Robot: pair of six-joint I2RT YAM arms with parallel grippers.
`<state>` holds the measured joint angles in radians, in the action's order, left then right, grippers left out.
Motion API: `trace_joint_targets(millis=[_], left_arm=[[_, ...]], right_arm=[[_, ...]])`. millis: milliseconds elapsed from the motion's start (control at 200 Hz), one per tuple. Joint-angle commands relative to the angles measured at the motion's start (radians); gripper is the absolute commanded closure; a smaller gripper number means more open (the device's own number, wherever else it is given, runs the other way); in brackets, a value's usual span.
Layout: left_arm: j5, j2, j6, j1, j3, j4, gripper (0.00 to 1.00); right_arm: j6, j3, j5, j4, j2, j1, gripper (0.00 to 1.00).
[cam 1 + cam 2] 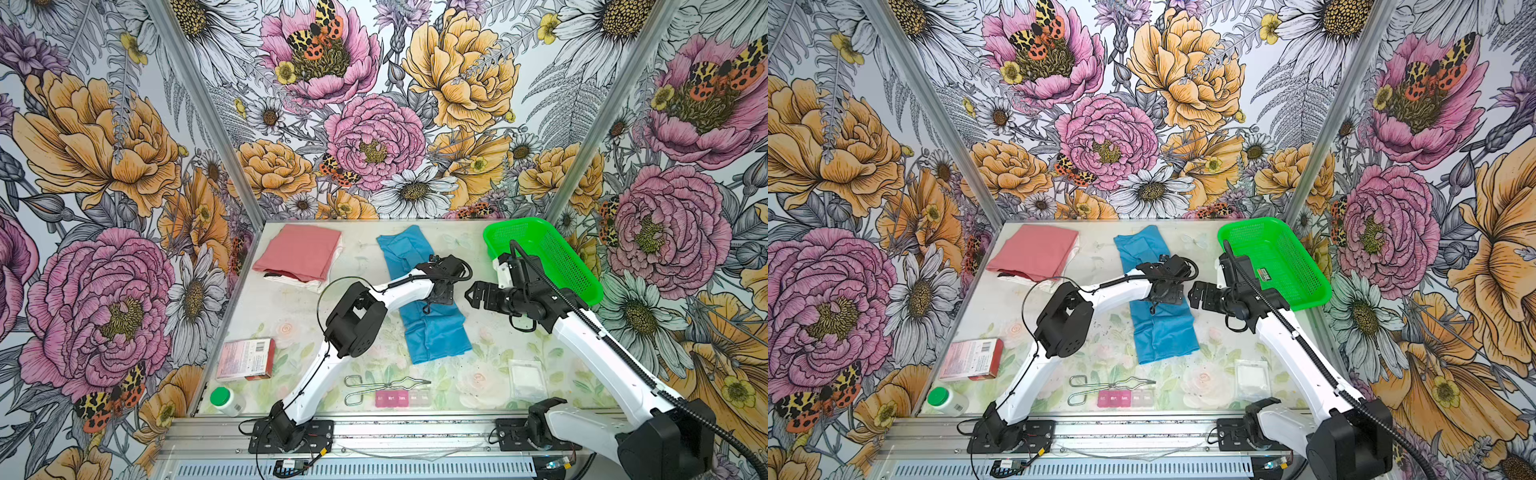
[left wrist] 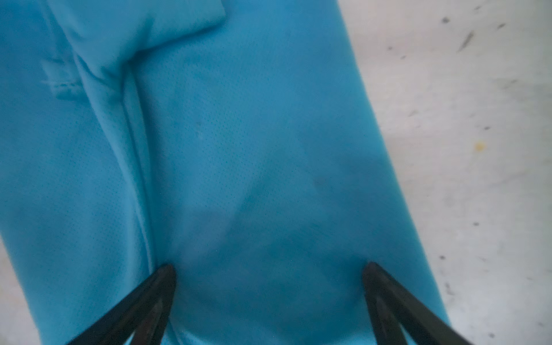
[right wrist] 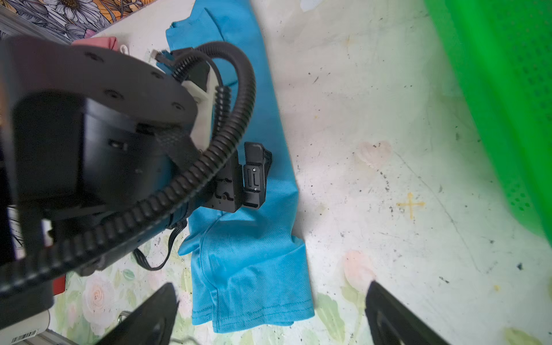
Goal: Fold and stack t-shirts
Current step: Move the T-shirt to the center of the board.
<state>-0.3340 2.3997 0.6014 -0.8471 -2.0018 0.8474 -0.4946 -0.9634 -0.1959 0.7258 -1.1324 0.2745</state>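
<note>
A sky-blue t-shirt [image 1: 436,336] [image 1: 1163,336] lies folded into a long narrow strip across the middle of the table. My left gripper [image 1: 440,291] [image 1: 1167,291] points down over the strip's middle. In the left wrist view this gripper [image 2: 268,265] is open, its fingers spread just above the blue cloth [image 2: 254,149] with nothing between them. My right gripper [image 1: 470,297] [image 3: 271,286] hovers open just right of the strip, near its hemmed end [image 3: 248,298]. A folded salmon-pink t-shirt [image 1: 299,253] rests on a white one [image 1: 299,283] at the back left.
A green mesh basket [image 1: 552,257] stands at the back right. Along the front lie a red box [image 1: 245,359], a white bottle with a green cap [image 1: 226,401], metal tongs [image 1: 374,386], a pink pill organizer [image 1: 390,398] and a white gauze square [image 1: 527,379].
</note>
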Motion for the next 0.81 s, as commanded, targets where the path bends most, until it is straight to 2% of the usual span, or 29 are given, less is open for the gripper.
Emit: trace_joint_targets(millis=[0, 290, 425, 565, 605, 801], left_arm=[[-0.069, 0.013, 0.003, 0.027, -0.016, 0.118, 0.01], [-0.002, 0.054, -0.026, 0.107, -0.043, 0.103, 0.01], [0.082, 0.110, -0.118, 0.157, -0.115, 0.044, 0.01], [0.118, 0.185, -0.175, 0.194, -0.235, 0.043, 0.01], [0.158, 0.197, -0.182, 0.201, -0.257, 0.045, 0.01], [0.172, 0.120, -0.186, 0.201, -0.217, 0.042, 0.01]], right_arm=[[0.034, 0.011, -0.031, 0.008, 0.027, -0.012, 0.01], [0.071, 0.008, -0.082, 0.004, 0.004, -0.021, 0.01], [0.086, 0.021, -0.117, 0.001, -0.010, -0.018, 0.01], [0.106, 0.041, -0.142, 0.001, -0.017, -0.007, 0.01], [0.116, 0.047, -0.157, 0.000, -0.029, 0.001, 0.01], [0.115, 0.094, -0.132, -0.046, -0.103, 0.069, 0.01]])
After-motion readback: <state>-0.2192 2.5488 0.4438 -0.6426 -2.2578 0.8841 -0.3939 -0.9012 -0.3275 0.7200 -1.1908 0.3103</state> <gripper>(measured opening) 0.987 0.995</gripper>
